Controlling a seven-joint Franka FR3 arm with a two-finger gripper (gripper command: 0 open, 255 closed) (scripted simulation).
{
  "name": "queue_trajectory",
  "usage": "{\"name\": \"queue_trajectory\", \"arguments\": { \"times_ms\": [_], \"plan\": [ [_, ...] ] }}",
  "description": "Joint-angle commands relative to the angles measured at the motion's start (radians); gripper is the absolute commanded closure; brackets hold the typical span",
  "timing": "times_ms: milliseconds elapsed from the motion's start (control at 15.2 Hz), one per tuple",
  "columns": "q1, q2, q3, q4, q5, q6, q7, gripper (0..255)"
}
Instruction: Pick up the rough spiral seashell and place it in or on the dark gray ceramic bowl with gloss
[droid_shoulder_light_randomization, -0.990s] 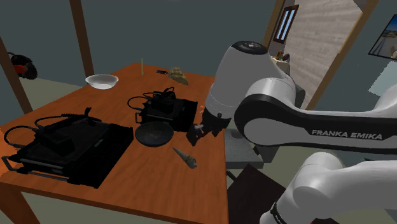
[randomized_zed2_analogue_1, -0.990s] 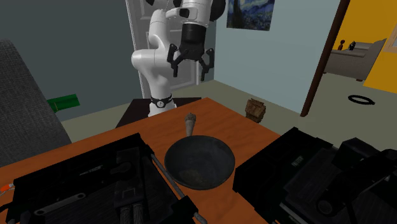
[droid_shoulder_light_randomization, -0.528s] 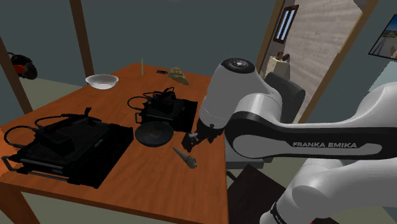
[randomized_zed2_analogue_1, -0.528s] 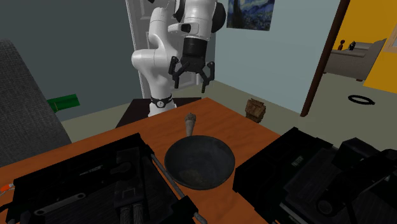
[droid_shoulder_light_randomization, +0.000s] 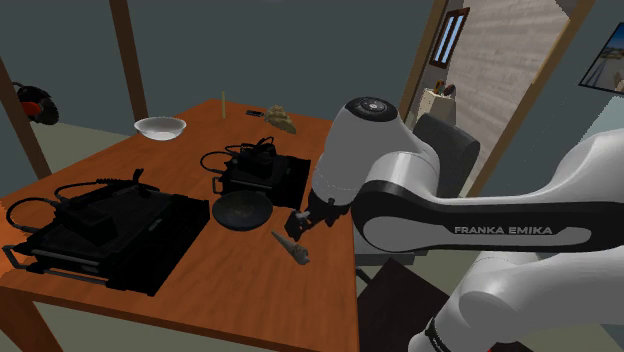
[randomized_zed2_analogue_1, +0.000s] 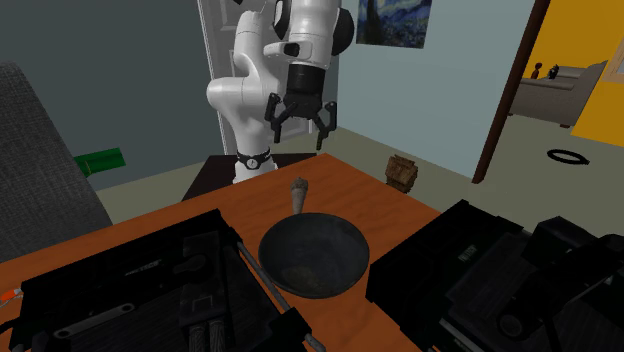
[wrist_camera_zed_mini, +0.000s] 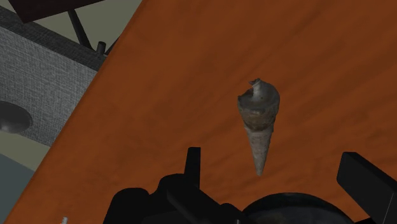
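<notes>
From here the black gripper (randomized_zed2_analogue_1: 298, 137) hangs in the air over the table's edge nearest the stand, its 2 fingers spread wide and gripping nothing. Below it the brown spiral seashell (randomized_zed2_analogue_1: 298, 192) lies on the orange-brown table (randomized_zed2_analogue_1: 372, 205) (a rough little cone). It is just beside the dark glossy bowl (randomized_zed2_analogue_1: 312, 253) but not touching it. Black appliances (randomized_zed2_analogue_1: 120, 290) flank the bowl.
</notes>
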Motion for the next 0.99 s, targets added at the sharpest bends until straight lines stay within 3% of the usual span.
{"name": "queue_trajectory", "arguments": {
  "times_ms": [0,594,660,924],
  "plan": [
    [0.0,0.0,0.0,0.0,0.0,0.0,0.0,255],
    [0.0,0.0,0.0,0.0,0.0,0.0,0.0,255],
    [0.0,0.0,0.0,0.0,0.0,0.0,0.0,0],
    [-0.035,0.256,-0.031,0.091,-0.057,0.045,-0.204,0]
  ]
}}
